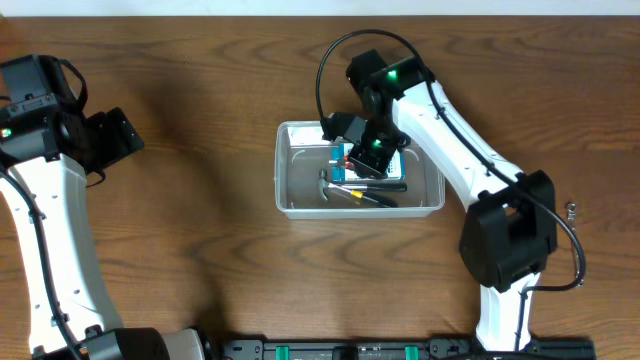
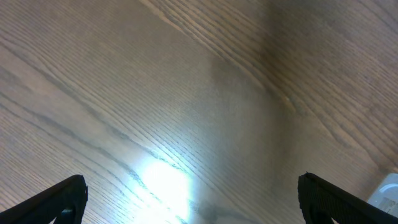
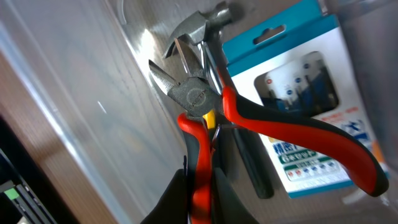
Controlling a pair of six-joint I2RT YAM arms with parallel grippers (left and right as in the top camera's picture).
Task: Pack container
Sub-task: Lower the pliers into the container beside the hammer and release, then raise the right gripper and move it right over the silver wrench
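The clear container (image 1: 283, 170) sits mid-table. Inside lie a blue-and-white box (image 1: 396, 172), a hammer (image 1: 326, 184) and red-and-black pliers (image 1: 352, 191). My right gripper (image 1: 368, 158) reaches down into the container. In the right wrist view it (image 3: 200, 200) is shut on one red handle of the pliers (image 3: 198, 99), whose other handle spreads across the box (image 3: 305, 87). The hammer's steel head (image 3: 202, 26) lies just beyond the pliers' nose, over the container floor (image 3: 81, 106). My left gripper (image 1: 122, 136) is far to the left, and it (image 2: 193, 200) stands open over bare wood.
A small metal part (image 1: 571, 210) lies on the table at the right, beside the right arm's base. A black rail runs along the table's front edge (image 1: 400, 350). Brown wood table (image 1: 200, 230) surrounds the container.
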